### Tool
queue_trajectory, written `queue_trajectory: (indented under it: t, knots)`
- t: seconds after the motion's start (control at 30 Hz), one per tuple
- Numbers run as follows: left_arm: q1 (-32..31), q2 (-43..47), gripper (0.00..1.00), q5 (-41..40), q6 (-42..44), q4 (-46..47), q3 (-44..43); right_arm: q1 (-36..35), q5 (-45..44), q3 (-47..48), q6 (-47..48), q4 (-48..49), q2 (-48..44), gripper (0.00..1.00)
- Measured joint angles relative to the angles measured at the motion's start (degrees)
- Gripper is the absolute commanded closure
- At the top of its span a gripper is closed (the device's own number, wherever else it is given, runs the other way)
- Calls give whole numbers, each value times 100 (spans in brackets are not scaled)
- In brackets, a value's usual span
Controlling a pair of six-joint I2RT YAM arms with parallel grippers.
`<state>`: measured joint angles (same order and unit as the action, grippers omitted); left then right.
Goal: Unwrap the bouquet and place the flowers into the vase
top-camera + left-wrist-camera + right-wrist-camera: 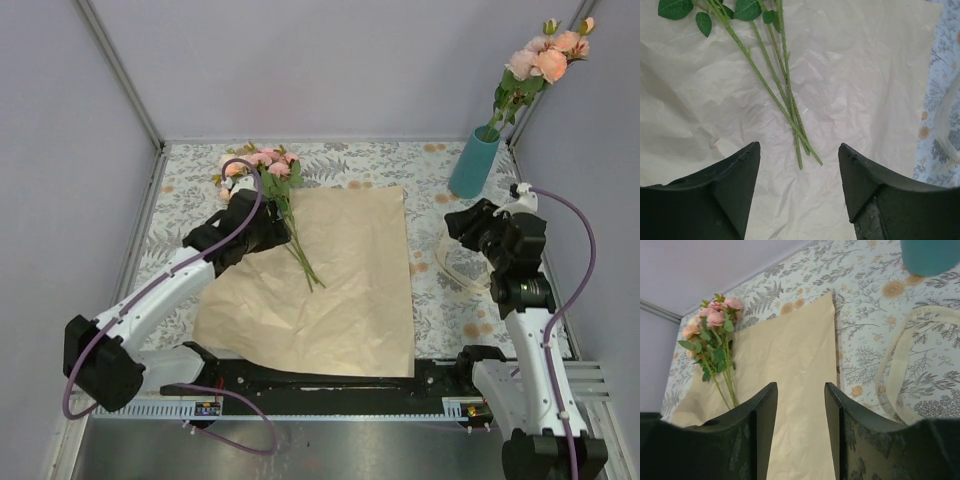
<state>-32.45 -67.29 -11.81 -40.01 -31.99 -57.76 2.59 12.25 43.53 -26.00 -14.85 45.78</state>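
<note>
Where paper [345, 290] lies flat, flowers [278, 188] rest

Loose flowers [278, 183] on unfolded paper [350, 290]

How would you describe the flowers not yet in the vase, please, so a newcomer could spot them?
Find the tan paper sheet spread mid-table. At its far left corner lies a loose bunch of pink roses, stems across the sheet. Unlike the peach roses upright in the teal vase at far right, these lie flat.
</note>
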Motion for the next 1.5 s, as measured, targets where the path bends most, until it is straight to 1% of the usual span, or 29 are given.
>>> queue_trajectory:
  t: [0.1, 0.17, 0.27, 0.3, 0.43, 0.6, 0.8, 1.13, 1.33, 1.5]
  knots:
    - [188, -463, 48, 59, -542, 127, -48, -7, 149, -345, -129, 44, -678, 48]
    - [466, -844, 50, 269, -876, 289, -83, -9, 199, -450, -127, 28, -1019, 47]
    - [839, -1488, 53, 476, -1266, 450, -195, -13, 201, -452, -79, 15, -1266, 48]
    - [942, -1709, 56, 505, -1390, 474, -249, -13, 203, -452, -70, 2, -1296, 48]
    - [1121, -2365, 59, 525, -1718, 525, -472, -15, 249, -452, -66, -20, -1377, 48]
    - [1174, -2876, 62, 404, -1766, 511, -848, -15, 293, -452, -68, -52, -1506, 47]
    - [1200, -3377, 63, 190, -1744, 494, -1268, -20, 330, -452, -66, -52, -1569, 47]
    - [1250, -3821, 66, -195, -1700, 461, -1362, -20, 337, -444, -55, -155, -1578, 46]
    - [1320, -4162, 69, -201, -1679, 466, -1521, -20, 332, -444, -24, -157, -1567, 46]
    - [1360, -4315, 74, -205, -1650, 461, -1628, -20, 337, -444, -20, -157, -1561, 46]
